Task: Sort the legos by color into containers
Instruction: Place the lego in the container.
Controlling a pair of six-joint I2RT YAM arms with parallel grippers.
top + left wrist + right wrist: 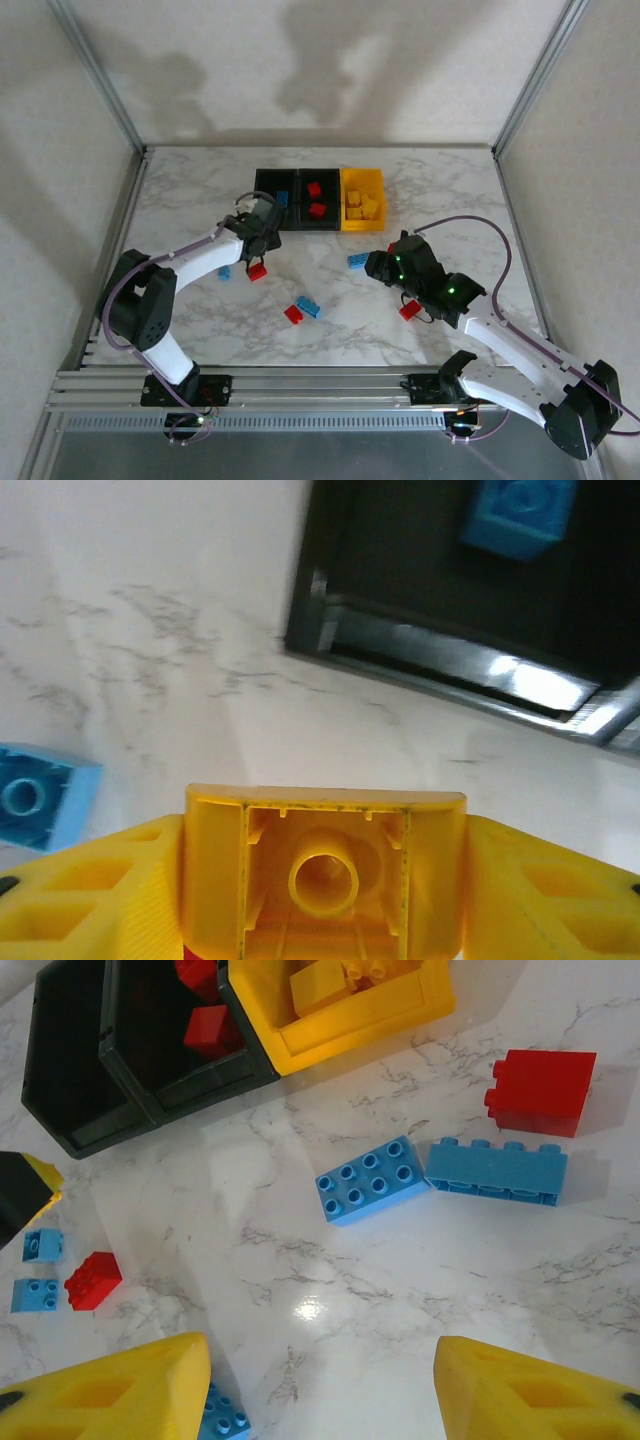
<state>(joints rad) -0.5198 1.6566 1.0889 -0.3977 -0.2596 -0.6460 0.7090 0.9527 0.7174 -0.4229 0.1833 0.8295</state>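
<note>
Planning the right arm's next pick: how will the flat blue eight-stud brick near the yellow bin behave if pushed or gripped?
The blue eight-stud brick looks like rigid moulded plastic, so it should hold shape under a pinch. Lying flat, studs up, it seems unlikely to tip or roll. On the glossy marble table it would probably slide when pushed.

**White marbled table inside a pale, framed booth**

The table (200,190) has a white top veined with grey, glossy enough to catch a bright spot of light in the right wrist view. A ribbed metal rail (300,385) runs along its near edge. Plain pale walls close it in, and the back wall (420,40) carries soft dark shadows (330,75). A left post (100,75) and a right post (537,75), both metal and slanting, meet the far corners.
</note>
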